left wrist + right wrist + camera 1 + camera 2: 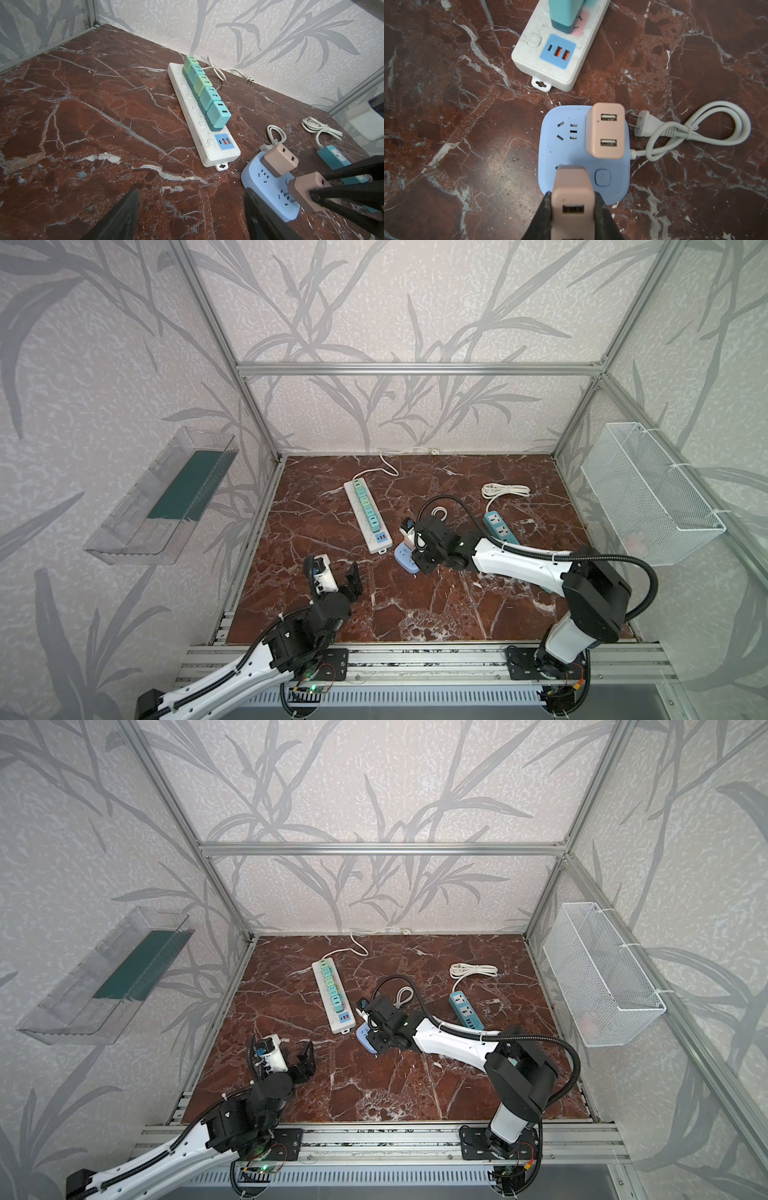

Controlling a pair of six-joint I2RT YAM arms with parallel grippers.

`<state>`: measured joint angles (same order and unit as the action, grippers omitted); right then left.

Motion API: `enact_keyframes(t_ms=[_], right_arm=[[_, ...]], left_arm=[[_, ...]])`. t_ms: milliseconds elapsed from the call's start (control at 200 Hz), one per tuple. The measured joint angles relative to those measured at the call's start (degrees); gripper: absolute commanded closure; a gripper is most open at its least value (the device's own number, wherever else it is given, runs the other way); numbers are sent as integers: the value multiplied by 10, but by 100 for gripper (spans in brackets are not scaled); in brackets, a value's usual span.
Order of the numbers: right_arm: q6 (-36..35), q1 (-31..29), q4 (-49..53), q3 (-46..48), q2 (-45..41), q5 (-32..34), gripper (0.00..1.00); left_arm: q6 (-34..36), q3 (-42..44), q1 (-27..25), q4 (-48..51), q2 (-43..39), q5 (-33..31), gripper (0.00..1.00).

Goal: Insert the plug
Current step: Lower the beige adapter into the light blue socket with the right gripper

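While the right pincer point(573, 198) grips a pink plug point(572, 182) at the blue socket block point(564, 149), second pink plug point(605, 133) seated there, five green-teal adapters point(205, 97) in white strip point(209, 153), left pincer point(191, 190) wide.

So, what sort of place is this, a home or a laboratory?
Probably a robot test cell, not a real room: an aluminium frame holds wallpapered panels round a marble-pattern tabletop, with power strips laid out on it.

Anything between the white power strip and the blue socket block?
Only bare marble tabletop between white power strip and blue socket block; right wrist view shows it.
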<state>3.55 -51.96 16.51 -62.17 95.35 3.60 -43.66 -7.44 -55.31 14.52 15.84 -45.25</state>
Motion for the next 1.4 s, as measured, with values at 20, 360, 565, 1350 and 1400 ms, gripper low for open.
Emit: enact_keyframes(t_ms=[20,360,565,1350,1400], right_arm=[[0,0,0,0,0,0,100],[0,0,-17,0,7,7,100],[0,-2,-16,0,12,12,100],[19,-21,23,-93,105,61,100],[23,-21,29,-98,109,62,100]], left_arm=[[0,0,0,0,0,1,22],[0,0,9,-2,0,11,22],[0,0,15,-2,0,19,22],[-1,0,31,-4,0,40,22],[-1,0,32,-4,0,43,22]])
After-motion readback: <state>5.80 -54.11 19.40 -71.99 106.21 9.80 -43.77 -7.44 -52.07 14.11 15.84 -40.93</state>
